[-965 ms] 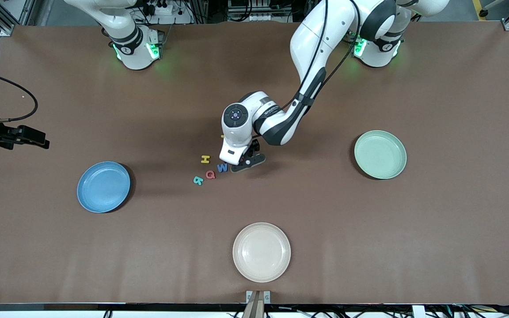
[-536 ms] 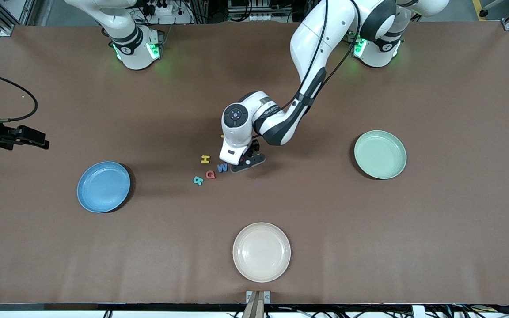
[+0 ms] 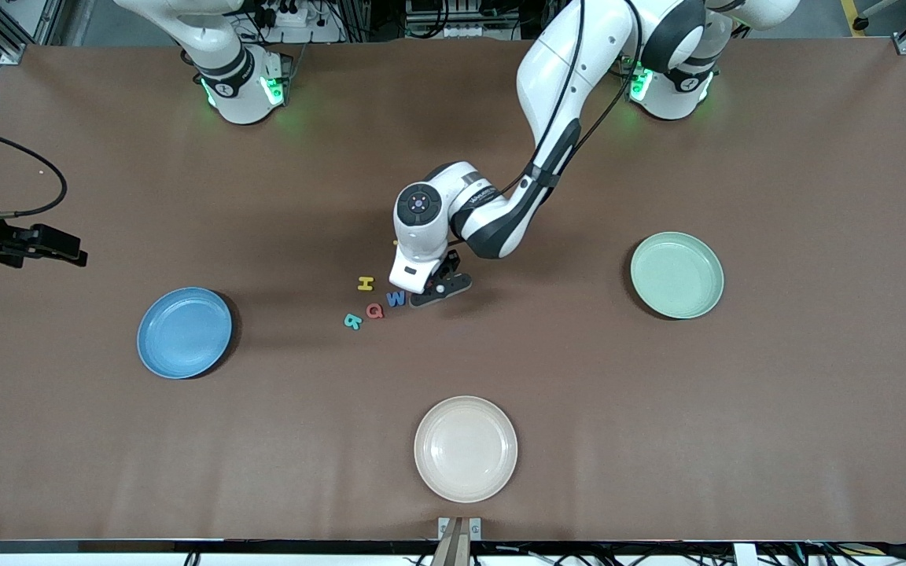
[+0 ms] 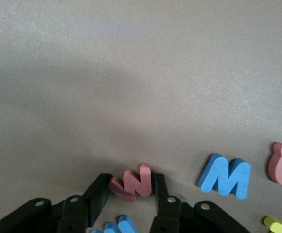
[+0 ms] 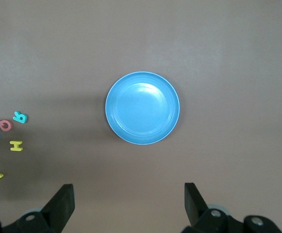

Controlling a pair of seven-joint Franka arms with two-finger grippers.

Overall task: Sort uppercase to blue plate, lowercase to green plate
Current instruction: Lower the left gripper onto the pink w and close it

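The cream plate [image 3: 465, 448] lies nearest the front camera. At table centre, the left gripper [image 4: 131, 194] pinches the red lowercase letter [image 4: 132, 183] beside the blue W [image 3: 395, 299]. The right gripper [image 5: 129, 206] waits spread above the blue plate [image 5: 142, 108].

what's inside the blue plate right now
Nothing: the blue plate shows a bare bowl in both the front and right wrist views. The table under it is covered. The capitals H, Q and W lie on the table.
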